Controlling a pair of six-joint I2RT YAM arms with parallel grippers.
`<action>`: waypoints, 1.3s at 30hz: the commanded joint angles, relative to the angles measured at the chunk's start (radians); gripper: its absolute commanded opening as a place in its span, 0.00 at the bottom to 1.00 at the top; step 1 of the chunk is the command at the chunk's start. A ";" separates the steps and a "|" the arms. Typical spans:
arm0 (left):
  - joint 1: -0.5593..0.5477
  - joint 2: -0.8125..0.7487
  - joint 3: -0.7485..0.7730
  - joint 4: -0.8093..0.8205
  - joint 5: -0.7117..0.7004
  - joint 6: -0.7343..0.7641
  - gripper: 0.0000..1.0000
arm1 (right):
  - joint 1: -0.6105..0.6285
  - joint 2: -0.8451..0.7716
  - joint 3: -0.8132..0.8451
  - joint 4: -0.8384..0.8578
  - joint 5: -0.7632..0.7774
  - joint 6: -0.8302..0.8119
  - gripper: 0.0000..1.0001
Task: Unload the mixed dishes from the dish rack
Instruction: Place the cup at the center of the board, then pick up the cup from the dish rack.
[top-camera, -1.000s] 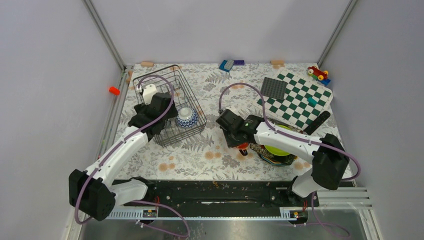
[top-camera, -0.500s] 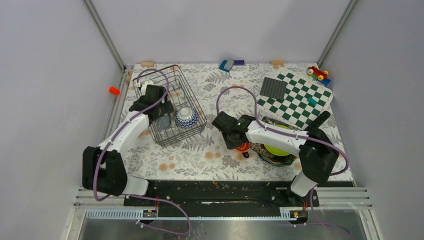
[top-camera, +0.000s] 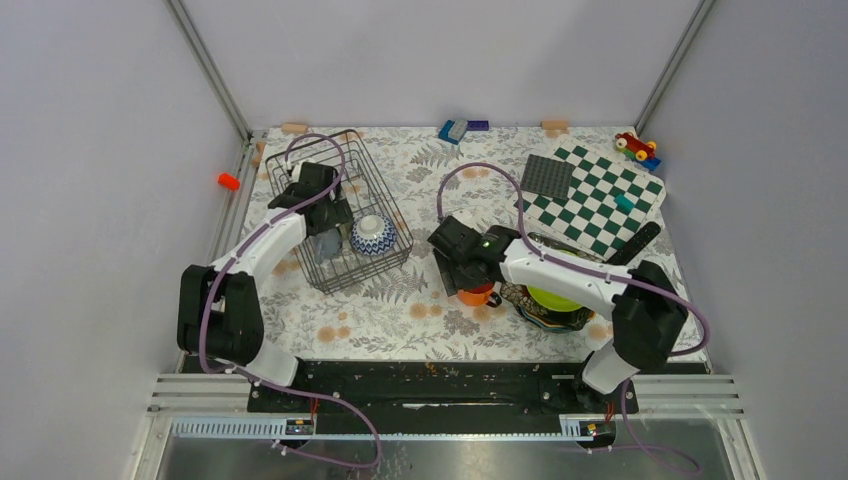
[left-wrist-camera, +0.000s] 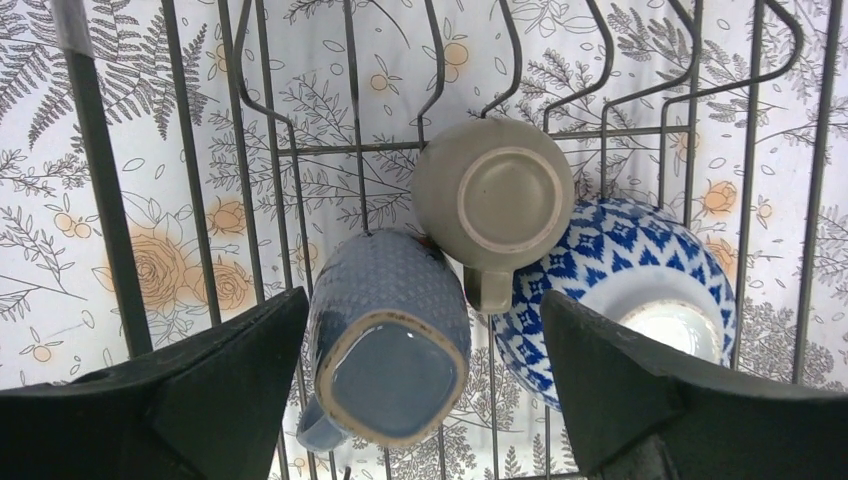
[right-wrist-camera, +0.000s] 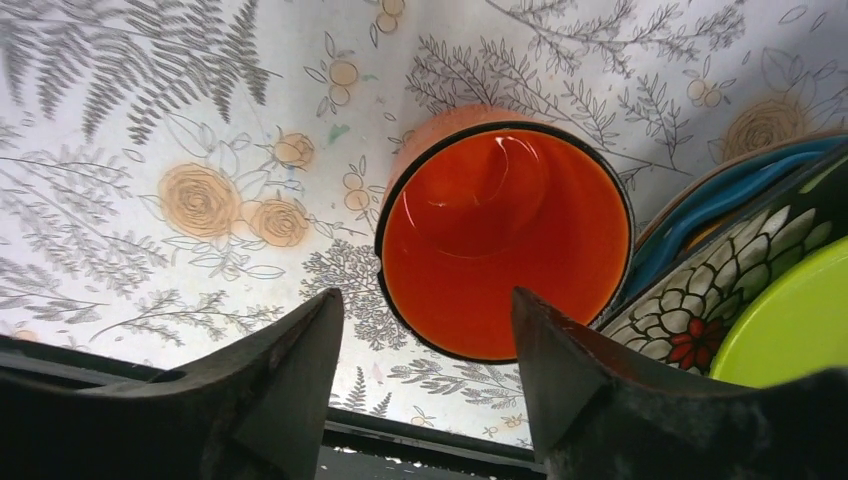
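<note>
The dish rack (top-camera: 300, 172) stands at the back left; its wires (left-wrist-camera: 200, 200) fill the left wrist view. In it lie a grey-blue cup (left-wrist-camera: 390, 335), an upturned pale mug (left-wrist-camera: 493, 200) and a blue patterned bowl (left-wrist-camera: 640, 270). My left gripper (left-wrist-camera: 422, 300) hangs open above the cup, one finger on each side. On the right, the orange mug (right-wrist-camera: 505, 240) stands upright on the table, close beside a stack of plates with a black floral plate (right-wrist-camera: 700, 300) and a lime-green plate (right-wrist-camera: 800, 330) on top. My right gripper (right-wrist-camera: 428, 297) is open just above the mug, holding nothing.
A green-white chequered board (top-camera: 600, 200) with a dark studded square (top-camera: 548, 178) lies at the back right, with a red toy (top-camera: 635, 145) behind it. A black bar (top-camera: 635, 245) lies beside the plates. A blue block (top-camera: 453, 130) sits by the back wall.
My right gripper has opened and let go of the orange mug beside the plate stack. My left gripper has moved further back over the rack, above the cups.
</note>
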 joint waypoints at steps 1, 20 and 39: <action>0.017 0.034 0.047 0.029 0.030 0.004 0.87 | -0.006 -0.110 0.021 0.044 0.038 -0.005 0.72; 0.020 -0.051 -0.033 -0.014 0.013 -0.018 0.71 | -0.006 -0.286 -0.110 0.148 0.138 0.016 0.99; 0.018 -0.059 -0.074 0.012 0.071 -0.004 0.39 | -0.007 -0.305 -0.137 0.148 0.162 0.022 1.00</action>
